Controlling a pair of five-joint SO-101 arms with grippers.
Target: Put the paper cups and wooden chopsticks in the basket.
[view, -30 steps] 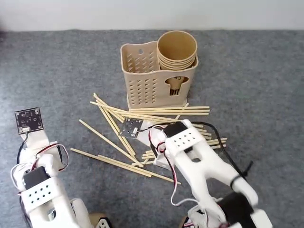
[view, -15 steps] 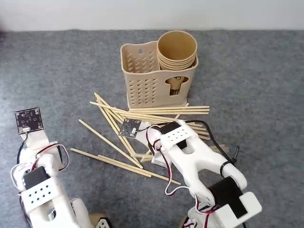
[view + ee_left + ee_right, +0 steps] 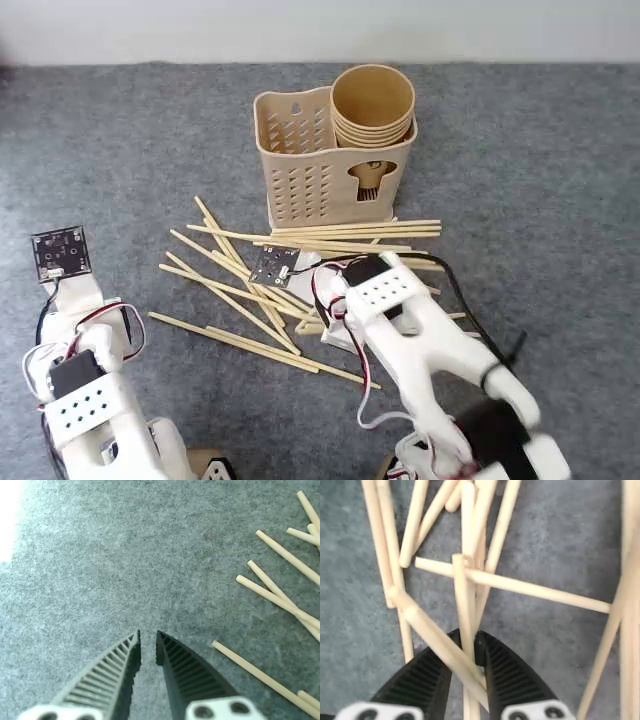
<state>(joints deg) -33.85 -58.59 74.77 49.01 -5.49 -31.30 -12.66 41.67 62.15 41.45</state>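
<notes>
Right fingers (image 3: 432,677) nearly together, clamped on one chopstick (image 3: 461,595) that runs straight between them. A second chopstick (image 3: 427,630) lies slanted across one finger. More crossed sticks (image 3: 520,587) lie underneath on the grey tabletop (image 3: 555,640). Seen from above, the right arm (image 3: 410,320) sits low over the loose chopstick pile (image 3: 235,290), which sprawls on the tabletop just in front of the basket (image 3: 300,185); the nearest sticks lie along its front foot. The stack of paper cups (image 3: 372,100) stands upright in the basket's right-hand compartment, rims above the basket wall. Left fingers (image 3: 112,680) close together with a thin slit between them, holding nothing, over bare tabletop. A few chopstick ends (image 3: 280,600) lie off to one side, not touching them. The left arm (image 3: 85,400) is at the near left corner, well apart from the pile.
</notes>
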